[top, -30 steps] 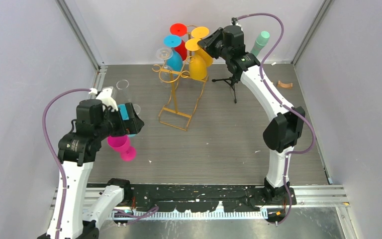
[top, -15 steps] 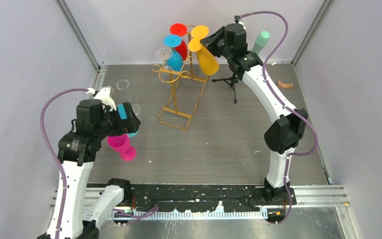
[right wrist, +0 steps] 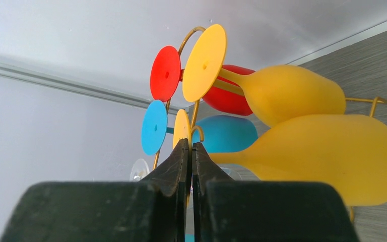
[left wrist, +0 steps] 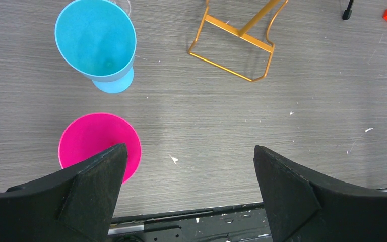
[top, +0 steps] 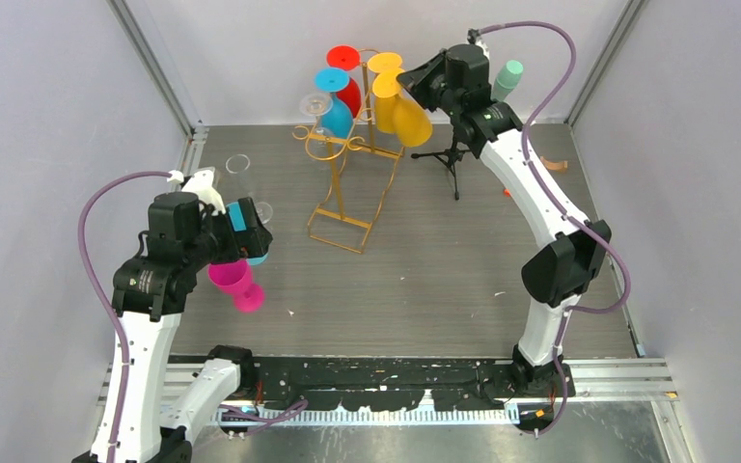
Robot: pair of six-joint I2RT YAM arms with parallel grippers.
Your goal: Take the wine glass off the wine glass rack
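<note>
**Yellow wine glass [right wrist: 327, 156] held at the right of the wine glass rack [left wrist: 239, 33]**

At left, the left gripper [left wrist: 189, 151] hangs wide open over a pink glass [left wrist: 93, 138] and a blue glass [left wrist: 95, 40] on the table [left wrist: 282, 126]. The rack stands mid-table, a red glass [right wrist: 165, 74] among those hanging from it. At right, the right gripper [right wrist: 190, 148] pinches the tilted yellow wine glass at its foot, just beside the rack.

Robotics lab test cell: plain grey panel walls [top: 39, 116] on aluminium frame posts [top: 152, 68] enclose a wood-grain counter [top: 444, 270]. The left arm [top: 145, 328] and right arm [top: 531, 188] are bolted to its near-edge mounting rail [top: 386, 371].
</note>
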